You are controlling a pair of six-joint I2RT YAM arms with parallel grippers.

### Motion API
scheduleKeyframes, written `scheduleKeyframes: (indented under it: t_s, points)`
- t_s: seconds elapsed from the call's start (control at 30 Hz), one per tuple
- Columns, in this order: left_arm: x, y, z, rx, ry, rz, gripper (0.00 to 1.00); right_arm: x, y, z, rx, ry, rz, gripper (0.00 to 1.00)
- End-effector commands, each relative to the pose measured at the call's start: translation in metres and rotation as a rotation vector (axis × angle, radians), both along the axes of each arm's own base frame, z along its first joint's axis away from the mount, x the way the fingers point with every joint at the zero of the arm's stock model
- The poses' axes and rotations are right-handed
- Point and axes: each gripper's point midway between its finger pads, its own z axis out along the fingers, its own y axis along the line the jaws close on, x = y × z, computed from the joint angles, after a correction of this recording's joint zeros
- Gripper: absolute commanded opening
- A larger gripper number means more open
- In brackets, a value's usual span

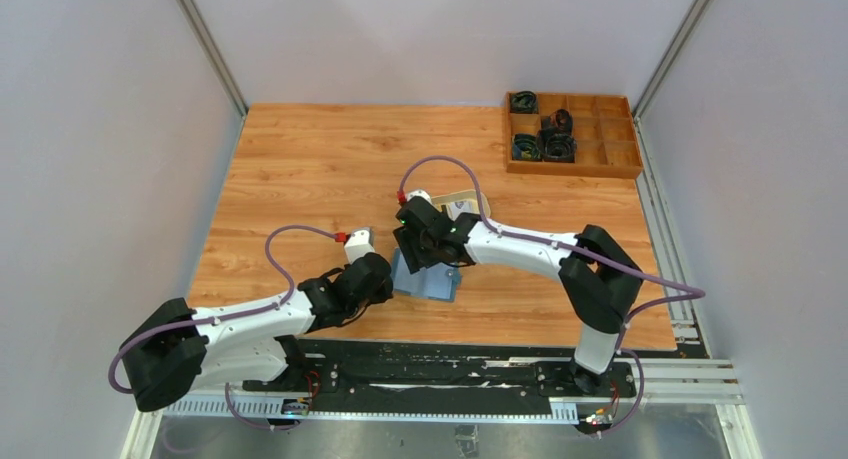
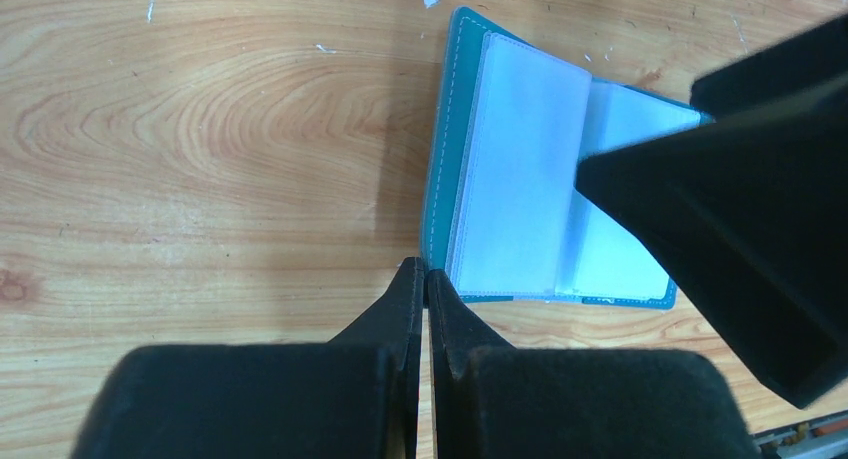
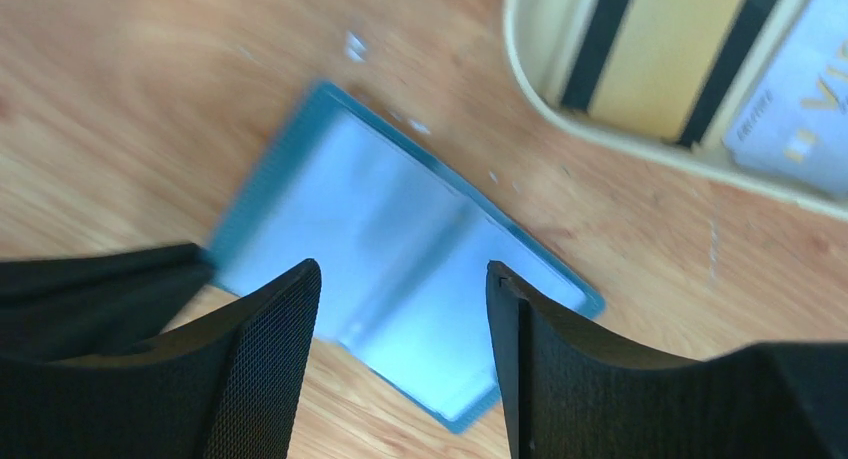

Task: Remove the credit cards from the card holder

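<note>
**Left wrist view: card holder (image 2: pixel 520 179) lies open, its sleeves looking bare**

The teal card holder is spread open over the wooden table (image 2: pixel 200 129), its left edge held up by the left gripper, right of centre in this frame, with its clear plastic sleeves facing up. No card shows in any sleeve, though the one under the other arm's black finger is partly hidden. The left gripper (image 2: pixel 425 279) is pressed fully shut on the holder's lower left corner and holds it. In the right wrist view the right gripper (image 3: pixel 402 271) hangs wide open and empty above the middle of the blurred holder. At that frame's upper right two credit cards (image 3: pixel 660 49) lie in a beige tray (image 3: pixel 525 39), one tan with dark stripes and one whitish. The emptying looks all but done. The next move probably calls for turning a sleeve to check for a leftover card, with the shut fingers holding the cover.
</note>
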Motion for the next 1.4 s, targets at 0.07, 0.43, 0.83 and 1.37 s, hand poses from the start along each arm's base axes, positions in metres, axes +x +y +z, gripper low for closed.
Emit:
scheduleKeyframes:
  t_s: [0.07,0.43,0.83,1.37]
  points:
    - [0.004,0.0,0.005,0.012,-0.024,0.016,0.0,0.006,0.054,0.011,0.135,0.071,-0.012,0.66]
    - [0.005,0.007,0.01,0.022,-0.039,0.034,0.0,0.005,0.05,-0.019,0.071,0.096,-0.032,0.66]
    - [0.003,0.005,0.001,0.024,-0.021,0.03,0.0,0.014,0.037,0.018,0.157,-0.035,-0.079,0.65]
    - [0.003,0.009,-0.002,0.019,-0.012,0.06,0.0,0.0,0.043,-0.004,0.116,0.041,-0.074,0.65]
